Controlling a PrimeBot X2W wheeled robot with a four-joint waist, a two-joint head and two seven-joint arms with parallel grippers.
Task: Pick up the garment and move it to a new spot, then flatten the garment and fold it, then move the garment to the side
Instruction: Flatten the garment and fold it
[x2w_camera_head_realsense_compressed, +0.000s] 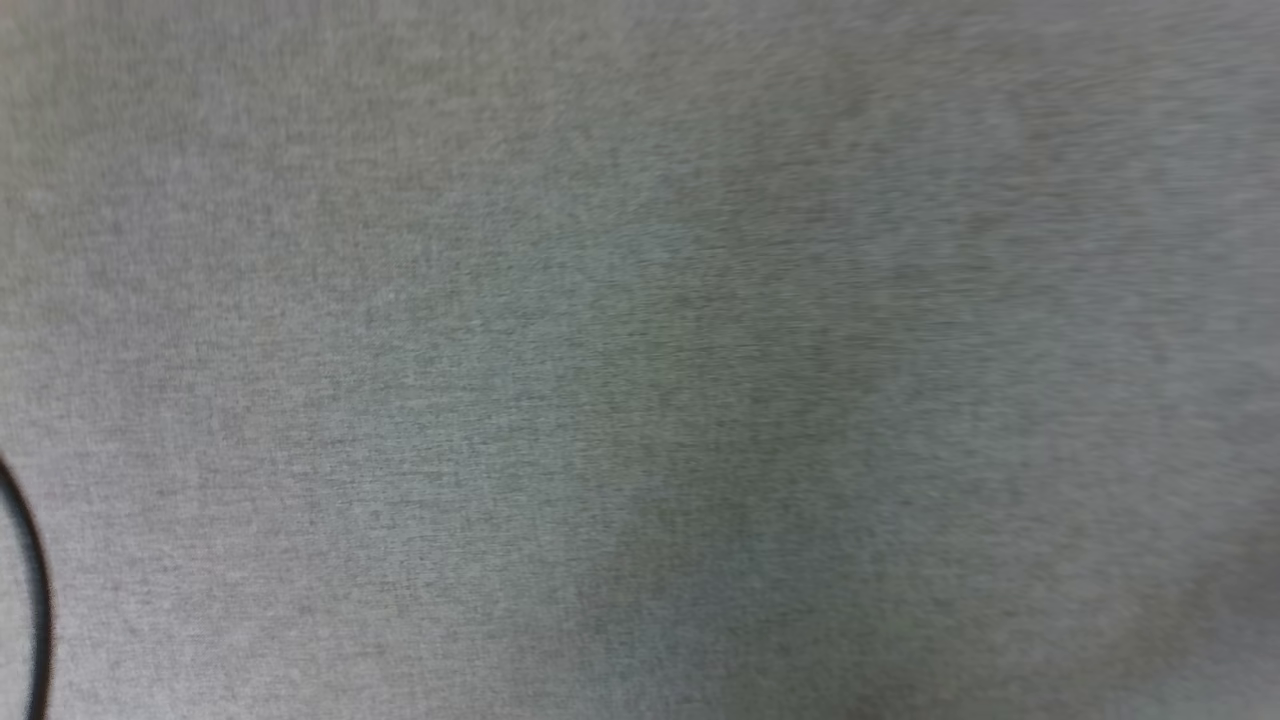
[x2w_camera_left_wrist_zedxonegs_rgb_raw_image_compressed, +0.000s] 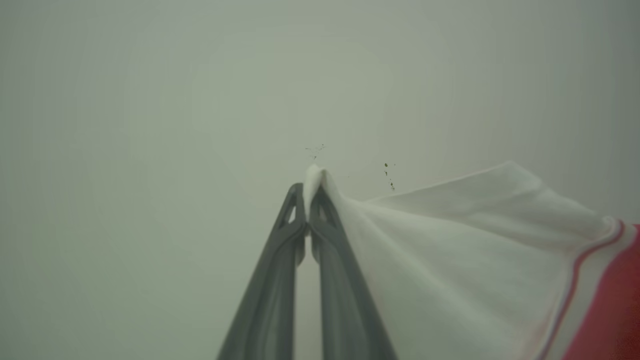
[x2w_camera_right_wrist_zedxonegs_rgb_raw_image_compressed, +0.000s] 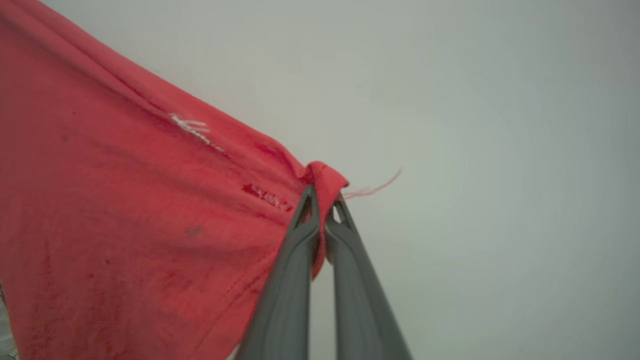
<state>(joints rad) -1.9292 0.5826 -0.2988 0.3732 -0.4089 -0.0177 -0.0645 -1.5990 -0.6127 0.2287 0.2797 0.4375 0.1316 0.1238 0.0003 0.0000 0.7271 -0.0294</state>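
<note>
White sleeve (x2w_camera_left_wrist_zedxonegs_rgb_raw_image_compressed: 450, 235) of the garment (x2w_camera_right_wrist_zedxonegs_rgb_raw_image_compressed: 125, 200) is pinched between the closed fingers of the left gripper (x2w_camera_left_wrist_zedxonegs_rgb_raw_image_compressed: 306, 192) and drapes to that view's right, towards the striped trim (x2w_camera_left_wrist_zedxonegs_rgb_raw_image_compressed: 580, 280). The right gripper (x2w_camera_right_wrist_zedxonegs_rgb_raw_image_compressed: 325, 200) is clamped on a fold of the red edge, with a loose thread (x2w_camera_right_wrist_zedxonegs_rgb_raw_image_compressed: 372, 189) just beside it. A plain pale background (x2w_camera_left_wrist_zedxonegs_rgb_raw_image_compressed: 150, 125) lies behind both. The head view shows a blurred grey surface (x2w_camera_head_realsense_compressed: 640, 300).

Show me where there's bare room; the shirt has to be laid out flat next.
The grey speckled surface in the head view is bare throughout, bordered by a thin dark curved cord at its lower left edge. Crowded at the left gripper and right gripper, both shut on the red white-sleeved jersey T-shirt.
</note>
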